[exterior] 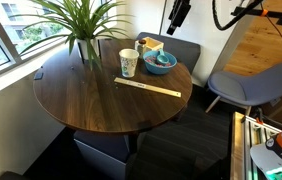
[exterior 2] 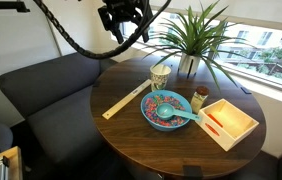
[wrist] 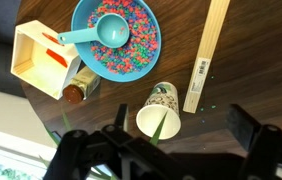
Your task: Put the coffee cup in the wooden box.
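The coffee cup (exterior: 129, 63) (exterior 2: 160, 76) is a cream-white paper cup with a brown pattern. It stands upright on the round dark table, next to the blue bowl. In the wrist view the cup (wrist: 159, 118) shows its open mouth, below and between my fingers. The wooden box (exterior: 149, 45) (exterior 2: 227, 122) (wrist: 43, 58) is low and light tan, with a red mark inside, and sits beyond the bowl from the cup. My gripper (exterior: 179, 12) (exterior 2: 124, 20) (wrist: 181, 122) is open and empty, high above the table.
A blue bowl (exterior 2: 169, 108) (wrist: 116, 38) holds coloured bits and a blue scoop. A long pale wooden strip (exterior 2: 126, 98) (wrist: 207, 55) lies beside the cup. A small brown bottle (wrist: 76, 92) stands between box and bowl. A potted plant (exterior: 81, 25) stands near the window; a sofa (exterior 2: 41, 85) borders the table.
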{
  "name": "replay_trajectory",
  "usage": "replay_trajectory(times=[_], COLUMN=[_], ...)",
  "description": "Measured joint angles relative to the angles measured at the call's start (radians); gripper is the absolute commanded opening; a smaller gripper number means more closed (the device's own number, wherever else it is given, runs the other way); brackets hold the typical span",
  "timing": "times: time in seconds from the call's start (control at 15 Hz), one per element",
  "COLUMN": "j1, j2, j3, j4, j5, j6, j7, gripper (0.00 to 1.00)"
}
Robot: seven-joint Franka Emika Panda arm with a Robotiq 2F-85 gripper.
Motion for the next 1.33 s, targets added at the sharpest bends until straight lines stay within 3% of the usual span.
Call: replay_trajectory(times=[0.27, 0.8, 1.33], j1=[-0.029, -0.055, -0.055], j2=[0.106, 0.370, 0.414], j3=[-0.055, -0.076, -0.077], j4=[0.041, 0.314, 0.376], j5=[0.096, 0.198, 0.213], j6=[0.019, 0.020, 0.021], j7=[0.075, 0.349, 0.374], gripper=[1.00, 1.00, 1.00])
